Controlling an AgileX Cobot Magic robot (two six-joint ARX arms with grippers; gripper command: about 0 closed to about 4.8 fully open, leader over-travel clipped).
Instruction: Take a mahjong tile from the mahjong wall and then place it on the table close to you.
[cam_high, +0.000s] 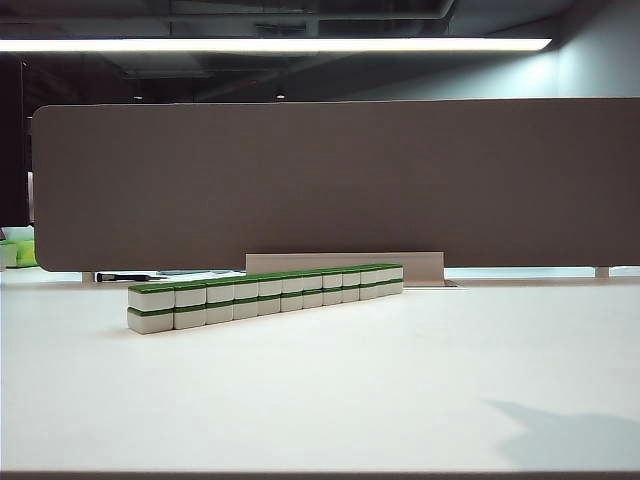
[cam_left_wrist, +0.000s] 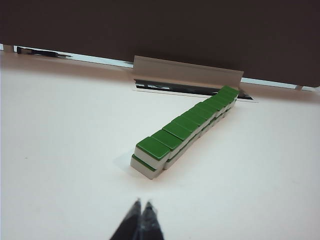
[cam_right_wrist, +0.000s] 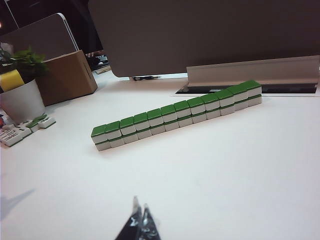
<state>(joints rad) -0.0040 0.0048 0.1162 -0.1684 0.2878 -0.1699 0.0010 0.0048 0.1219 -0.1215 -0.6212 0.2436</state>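
Grippers left (cam_left_wrist: 140, 205) and right (cam_right_wrist: 139, 204) cropped, jaws pressed together, mahjong wall (cam_high: 265, 295) far end hazy.

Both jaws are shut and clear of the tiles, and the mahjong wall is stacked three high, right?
Not quite: the mahjong wall is stacked two high, as the right wrist view shows. The rest stands: the left gripper and right gripper have shut jaws, above the bare table, clear of the tiles.

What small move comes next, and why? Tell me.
Probably open the left gripper and bring it toward the near end of the two-high green-topped white mahjong wall. Both grippers, the right too, are shut and empty above the white table; the wall looks untouched.
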